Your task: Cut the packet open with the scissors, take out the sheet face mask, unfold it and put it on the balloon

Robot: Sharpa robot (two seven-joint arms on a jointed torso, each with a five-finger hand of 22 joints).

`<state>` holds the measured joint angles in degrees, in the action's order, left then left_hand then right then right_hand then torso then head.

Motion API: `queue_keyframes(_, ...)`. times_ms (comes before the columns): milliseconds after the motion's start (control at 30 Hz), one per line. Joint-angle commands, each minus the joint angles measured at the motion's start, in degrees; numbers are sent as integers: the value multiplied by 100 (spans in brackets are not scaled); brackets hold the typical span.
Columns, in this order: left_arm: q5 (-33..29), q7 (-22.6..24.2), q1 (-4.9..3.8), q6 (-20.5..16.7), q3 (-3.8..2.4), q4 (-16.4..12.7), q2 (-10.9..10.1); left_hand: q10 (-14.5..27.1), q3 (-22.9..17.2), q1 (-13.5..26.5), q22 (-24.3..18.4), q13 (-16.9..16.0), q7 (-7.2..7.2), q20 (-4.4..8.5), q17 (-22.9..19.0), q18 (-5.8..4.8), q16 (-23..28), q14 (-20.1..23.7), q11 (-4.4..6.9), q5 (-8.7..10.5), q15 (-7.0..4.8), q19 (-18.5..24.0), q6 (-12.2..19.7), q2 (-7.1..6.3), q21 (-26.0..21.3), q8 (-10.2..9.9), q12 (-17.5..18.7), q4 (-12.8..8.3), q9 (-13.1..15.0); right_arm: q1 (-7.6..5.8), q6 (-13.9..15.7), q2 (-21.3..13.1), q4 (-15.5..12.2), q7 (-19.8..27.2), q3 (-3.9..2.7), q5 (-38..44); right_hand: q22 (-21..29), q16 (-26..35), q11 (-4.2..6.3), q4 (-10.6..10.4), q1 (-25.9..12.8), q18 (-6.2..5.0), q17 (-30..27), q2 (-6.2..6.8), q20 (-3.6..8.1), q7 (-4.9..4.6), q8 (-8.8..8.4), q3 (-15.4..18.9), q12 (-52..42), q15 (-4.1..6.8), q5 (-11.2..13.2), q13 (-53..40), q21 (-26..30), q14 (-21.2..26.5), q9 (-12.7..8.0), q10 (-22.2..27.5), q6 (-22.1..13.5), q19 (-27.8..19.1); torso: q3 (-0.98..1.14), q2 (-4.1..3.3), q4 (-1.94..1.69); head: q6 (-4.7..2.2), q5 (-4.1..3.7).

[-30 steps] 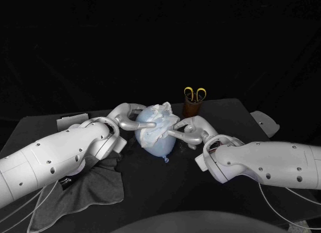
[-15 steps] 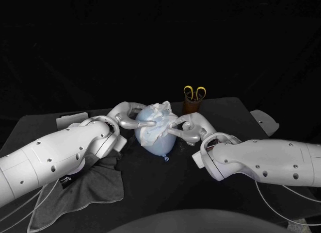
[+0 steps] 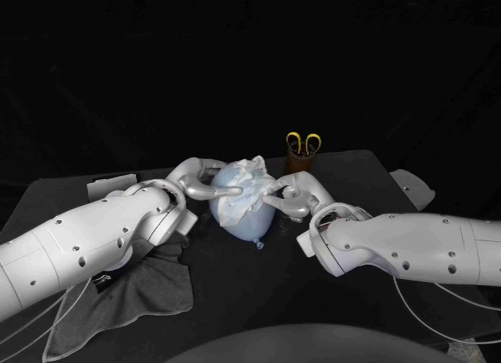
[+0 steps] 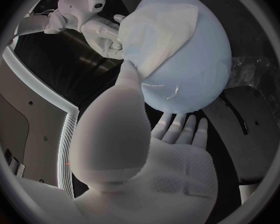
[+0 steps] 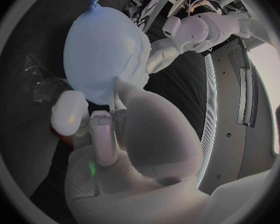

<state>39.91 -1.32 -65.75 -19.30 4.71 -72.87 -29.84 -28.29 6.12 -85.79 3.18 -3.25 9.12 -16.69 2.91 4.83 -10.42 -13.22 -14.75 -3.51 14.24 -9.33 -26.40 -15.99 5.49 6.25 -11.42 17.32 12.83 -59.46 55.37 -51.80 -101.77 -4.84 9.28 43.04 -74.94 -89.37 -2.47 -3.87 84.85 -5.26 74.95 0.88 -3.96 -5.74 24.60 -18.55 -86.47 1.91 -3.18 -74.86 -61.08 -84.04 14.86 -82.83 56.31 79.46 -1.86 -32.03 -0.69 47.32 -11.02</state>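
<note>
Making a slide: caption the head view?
Left hand holds the balloon, right hand pinches the edge of the sheet face mask on it; scissors stand behind.

The head camera looks down from above onto the table point(image 3: 365, 178). The left wrist camera sits close behind the left hand point(image 4: 146, 159), the right wrist camera close behind the right hand point(image 5: 137, 149), facing the balloon point(image 4: 202, 77) from opposite sides. All three views share the balloon; each wrist view catches the opposite hand
</note>
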Motion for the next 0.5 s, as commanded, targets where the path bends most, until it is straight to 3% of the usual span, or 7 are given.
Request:
queue_keyframes(33,-27,-3,5,123,5,-26,25,-26,-51,-47,1,-5,750,-3,6,85,-16,-36,2,21,-8,-33,-51,34,-4,37,-9,-1,6,-1,23,28,5,143,-8,97,-732,-39,114,14,-138,-5,1426,-6,8,5,46,-88,-47,42,37,-1067,-52,-578,25,-395,33,52,1,2,7,10,-2)
queue_keyframes(167,-28,-6,5,130,5,-25,21,-26,-51,-47,1,-5,750,-3,6,85,-16,-36,2,21,-8,-33,-51,34,-4,37,-9,-1,6,-1,29,33,10,238,-13,86,-761,-52,122,56,-266,8,1466,-157,32,4,87,-485,-157,57,36,-1235,-122,-587,77,-520,-16,80,3,4,7,15,-3)
queue_keyframes(300,-29,-8,5,134,5,-25,17,-26,-51,-47,1,-5,750,-3,6,85,-16,-36,2,21,-8,-33,-51,34,-4,37,-9,-1,6,-1,30,27,-3,302,-16,85,-800,-61,118,217,-553,21,1496,-54,37,15,185,-1103,-309,60,45,-1454,-198,-594,171,-674,13,103,5,3,9,13,-7)
queue_keyframes(500,-29,-9,4,136,5,-25,12,-24,-67,-51,1,-3,750,-4,5,91,-9,-35,2,21,-8,-34,-49,40,-3,38,-1,-1,4,-1,25,3,-52,356,-18,52,-829,-63,174,390,-857,27,1505,56,62,63,373,-1615,-353,88,35,-1514,-254,-596,364,-717,113,116,3,1,7,9,-11)
